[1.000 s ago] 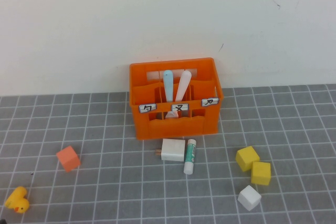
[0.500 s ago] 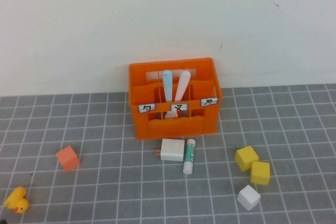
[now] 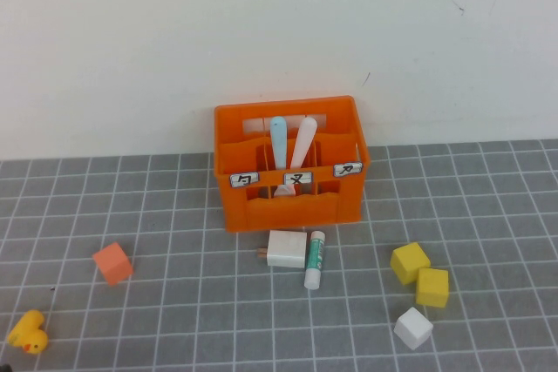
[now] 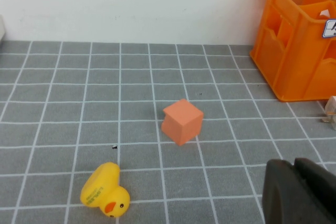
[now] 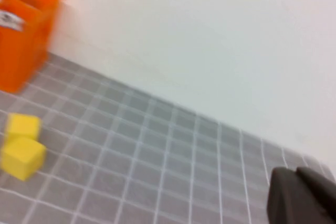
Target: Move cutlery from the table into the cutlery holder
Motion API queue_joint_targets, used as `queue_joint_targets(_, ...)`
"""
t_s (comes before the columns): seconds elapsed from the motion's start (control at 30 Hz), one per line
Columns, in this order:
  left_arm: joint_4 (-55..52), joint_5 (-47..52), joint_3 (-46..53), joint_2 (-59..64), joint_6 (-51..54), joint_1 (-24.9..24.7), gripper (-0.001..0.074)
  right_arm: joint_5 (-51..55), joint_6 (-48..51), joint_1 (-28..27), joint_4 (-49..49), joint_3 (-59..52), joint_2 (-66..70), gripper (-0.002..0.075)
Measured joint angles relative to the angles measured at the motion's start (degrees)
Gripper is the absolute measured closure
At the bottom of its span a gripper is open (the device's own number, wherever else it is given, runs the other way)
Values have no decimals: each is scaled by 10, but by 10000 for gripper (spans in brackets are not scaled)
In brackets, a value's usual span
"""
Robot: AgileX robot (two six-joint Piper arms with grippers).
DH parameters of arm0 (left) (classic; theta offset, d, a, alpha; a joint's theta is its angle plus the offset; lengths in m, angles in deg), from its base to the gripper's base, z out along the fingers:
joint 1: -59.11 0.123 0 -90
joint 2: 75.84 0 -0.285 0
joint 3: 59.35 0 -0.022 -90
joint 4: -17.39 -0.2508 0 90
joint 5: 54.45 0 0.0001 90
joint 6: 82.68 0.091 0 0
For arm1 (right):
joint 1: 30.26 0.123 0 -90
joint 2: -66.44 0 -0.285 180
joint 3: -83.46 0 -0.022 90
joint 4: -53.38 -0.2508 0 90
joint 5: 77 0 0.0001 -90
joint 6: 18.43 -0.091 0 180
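The orange cutlery holder (image 3: 290,163) stands at the back middle of the grey tiled table (image 3: 174,285), against the wall. The light blue fork (image 3: 278,140) and the pale pink utensil (image 3: 302,140) stand upright in its middle compartment, handles up. Neither arm shows in the high view. My left gripper (image 4: 295,167) is shut and empty, low over the table's front left; the holder's corner (image 4: 294,40) shows in its view. My right gripper (image 5: 297,176) is shut and empty over the table's right side, with the holder's edge (image 5: 23,35) far off.
A white block (image 3: 287,248) and a white-and-green tube (image 3: 315,259) lie just in front of the holder. Two yellow cubes (image 3: 411,262) (image 3: 432,287) and a white cube (image 3: 413,328) sit front right. An orange cube (image 3: 113,262) and a yellow duck (image 3: 29,333) sit front left.
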Motion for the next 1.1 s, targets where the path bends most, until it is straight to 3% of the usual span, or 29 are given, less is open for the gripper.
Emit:
queue_joint_targets(0.2, 0, 0, 0, 0, 0, 0, 735, -44, -14, -64, -23, -53, -7, 727)
queue_joint_targets(0.47, 0, 0, 0, 0, -2, 0, 735, -126, -66, -70, -23, -144, -7, 728)
queue_joint_targets(1.1, 0, 0, 0, 0, -2, 0, 735, -99, -154, -92, -20, -156, -7, 728)
